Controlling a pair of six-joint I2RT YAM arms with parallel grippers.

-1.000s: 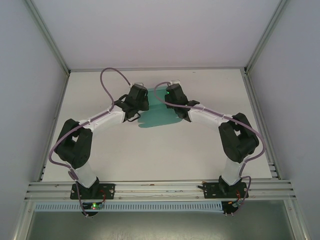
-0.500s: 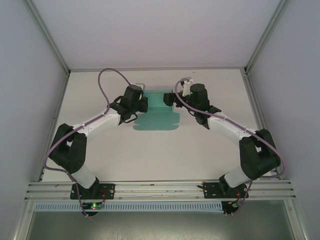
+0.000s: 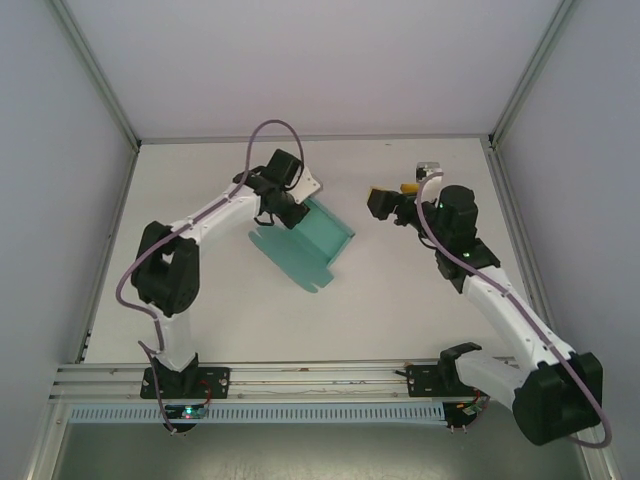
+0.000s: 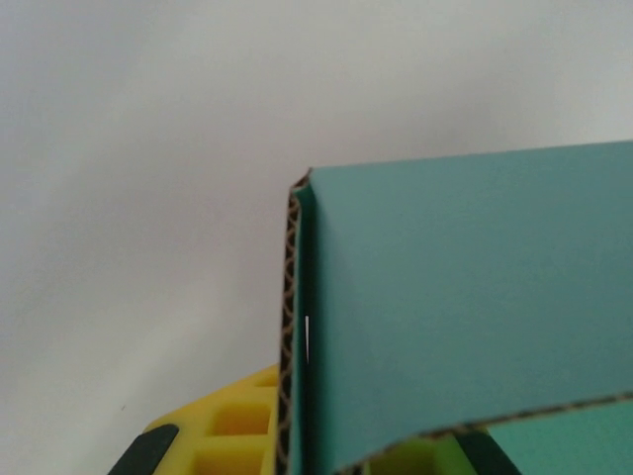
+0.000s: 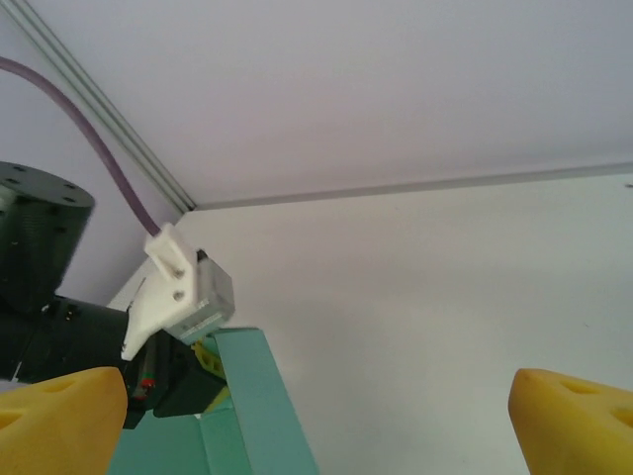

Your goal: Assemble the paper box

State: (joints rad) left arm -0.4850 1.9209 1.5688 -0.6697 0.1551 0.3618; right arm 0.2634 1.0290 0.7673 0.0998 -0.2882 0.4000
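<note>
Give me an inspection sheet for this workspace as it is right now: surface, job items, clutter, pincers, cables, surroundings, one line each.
Surface: white table, no marks seen.
Job's things: teal paper box, partly folded, held tilted by one edge.
Clutter: nothing seen.
Pincers: left pincer shut on the paper box's edge; right pincer open, empty, apart from the box.
Cables: purple cable looping high on the left; a second one on the right.
Surroundings: white walls; metal rail along the near edge.
</note>
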